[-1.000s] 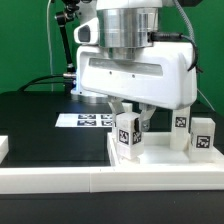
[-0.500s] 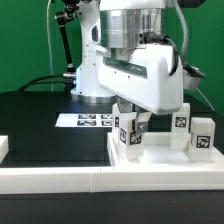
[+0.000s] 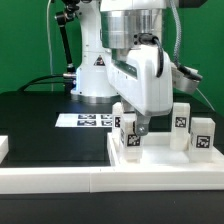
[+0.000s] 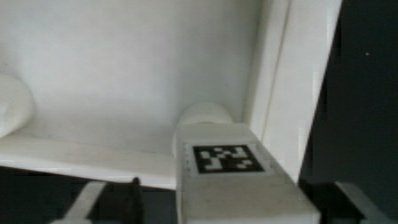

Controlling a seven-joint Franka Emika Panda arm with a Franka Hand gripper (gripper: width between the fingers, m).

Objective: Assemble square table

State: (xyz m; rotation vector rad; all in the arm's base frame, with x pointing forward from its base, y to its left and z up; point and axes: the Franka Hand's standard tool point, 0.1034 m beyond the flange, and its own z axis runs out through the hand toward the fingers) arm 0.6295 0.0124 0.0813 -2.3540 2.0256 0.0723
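The white square table top (image 3: 160, 162) lies flat at the exterior view's right, rim up. Four white tagged legs stand on it: one near its corner (image 3: 128, 136), one behind that leg and two further right (image 3: 181, 126) (image 3: 203, 133). My gripper (image 3: 136, 127) hangs straight down over the corner leg. In the wrist view that leg (image 4: 222, 165) stands between my fingers, with a dark gap on each side, so the gripper (image 4: 214, 208) is open around it. The top's inner floor (image 4: 125, 80) and raised rim (image 4: 276, 70) fill the rest of that view.
The marker board (image 3: 85, 120) lies on the black table behind the top, at the exterior view's left. A long white wall (image 3: 90, 186) runs along the front edge. The arm's base (image 3: 95, 70) stands behind, with cables beside it.
The hand has turned about its vertical axis over the corner leg. The fingers have spread apart, letting go of the leg, which stays upright.
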